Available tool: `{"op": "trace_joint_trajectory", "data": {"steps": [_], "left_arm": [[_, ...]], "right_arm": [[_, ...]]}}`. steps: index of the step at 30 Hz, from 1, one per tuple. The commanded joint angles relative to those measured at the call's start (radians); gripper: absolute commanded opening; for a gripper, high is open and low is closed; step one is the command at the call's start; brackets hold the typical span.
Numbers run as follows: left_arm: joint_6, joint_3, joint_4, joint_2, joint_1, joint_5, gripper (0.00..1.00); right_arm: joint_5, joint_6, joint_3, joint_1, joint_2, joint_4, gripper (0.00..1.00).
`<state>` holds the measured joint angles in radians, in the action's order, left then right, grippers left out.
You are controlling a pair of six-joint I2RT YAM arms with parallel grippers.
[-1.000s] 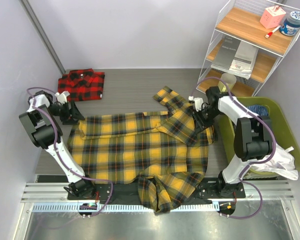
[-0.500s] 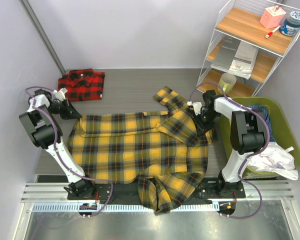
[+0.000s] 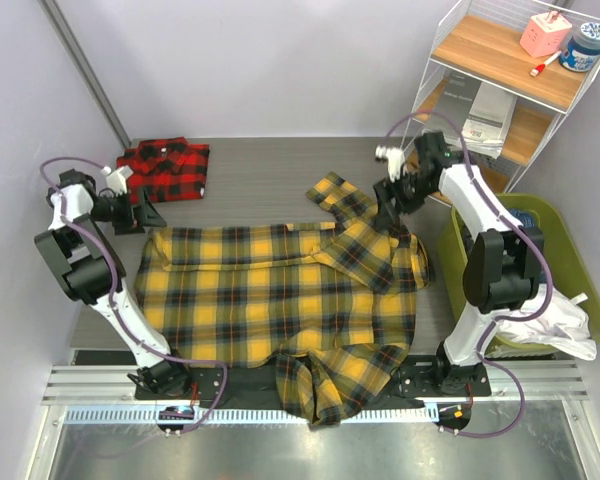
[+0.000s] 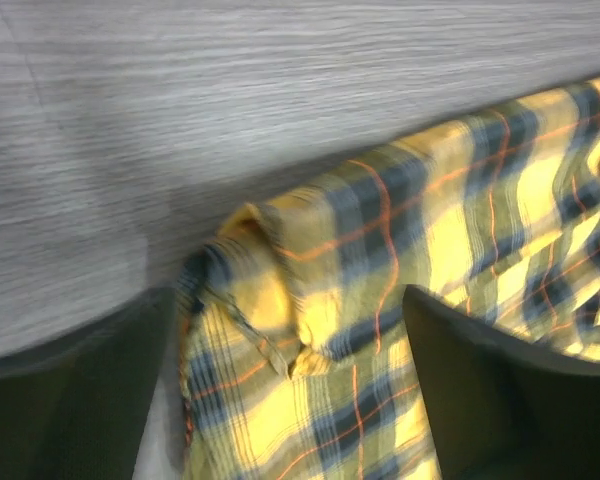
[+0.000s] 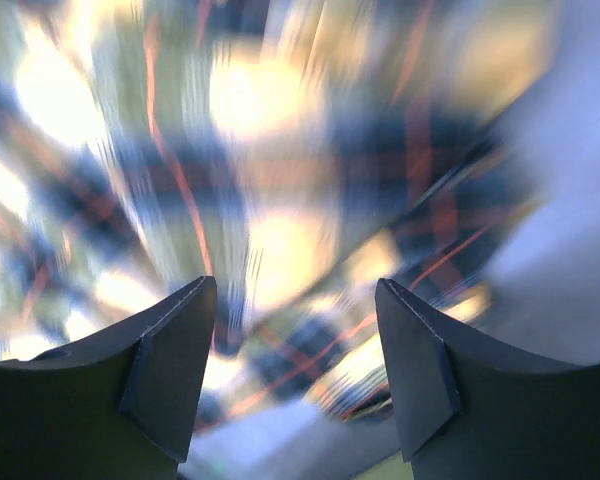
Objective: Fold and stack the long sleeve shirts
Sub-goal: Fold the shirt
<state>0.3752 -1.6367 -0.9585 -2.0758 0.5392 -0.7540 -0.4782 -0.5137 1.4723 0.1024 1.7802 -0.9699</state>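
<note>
A yellow-and-black plaid long sleeve shirt (image 3: 280, 290) lies spread flat across the table, its lower part hanging over the near edge. A sleeve is folded across its right shoulder. The red-and-black shirt (image 3: 165, 168) sits folded at the back left. My left gripper (image 3: 148, 216) is open at the yellow shirt's left corner. In the left wrist view that corner (image 4: 280, 300) lies under the gap of the left gripper (image 4: 288, 295), ungripped. My right gripper (image 3: 386, 205) hovers open above the folded sleeve. The right wrist view shows blurred plaid (image 5: 280, 200) below the right gripper (image 5: 295, 290).
A green bin (image 3: 580, 270) holding other clothes stands right of the shirt, close to the right arm. A white wire shelf (image 3: 500, 90) with small items is at the back right. Walls close in on the left and behind.
The left gripper closed, then opened again and drew back slightly left from the shirt's corner. The right gripper opened, let go of the sleeve and rose toward the back.
</note>
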Motion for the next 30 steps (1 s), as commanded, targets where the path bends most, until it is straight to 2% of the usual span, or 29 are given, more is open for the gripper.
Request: {"op": "trace_joint_trajectory", "data": {"steps": [1, 2, 10, 13, 23, 27, 30], "left_arm": [[0.11, 0.021, 0.01, 0.187, -0.002, -0.064, 1.0], [0.129, 0.018, 0.012, 0.198, -0.004, -0.067, 1.0], [0.191, 0.028, 0.046, 0.315, -0.082, -0.029, 1.0], [0.2, 0.037, 0.069, 0.342, -0.104, -0.019, 1.0], [0.185, 0.046, 0.181, 0.398, -0.142, 0.032, 1.0], [0.18, 0.041, 0.227, 0.414, -0.142, -0.027, 1.0], [0.151, 0.002, 0.222, 0.404, -0.143, -0.021, 1.0]], "right_arm": [[-0.025, 0.124, 0.192, 0.017, 0.079, 0.151, 0.7], [-0.014, 0.136, 0.291, 0.023, 0.128, 0.149, 0.7], [0.118, 0.196, 0.733, 0.056, 0.542, 0.194, 0.68], [0.156, 0.196, 0.802, 0.068, 0.625, 0.207, 0.68], [0.207, 0.159, 0.757, 0.111, 0.708, 0.29, 0.69], [0.155, 0.179, 0.714, 0.118, 0.694, 0.284, 0.63], [0.069, 0.198, 0.68, 0.12, 0.665, 0.258, 0.57]]}}
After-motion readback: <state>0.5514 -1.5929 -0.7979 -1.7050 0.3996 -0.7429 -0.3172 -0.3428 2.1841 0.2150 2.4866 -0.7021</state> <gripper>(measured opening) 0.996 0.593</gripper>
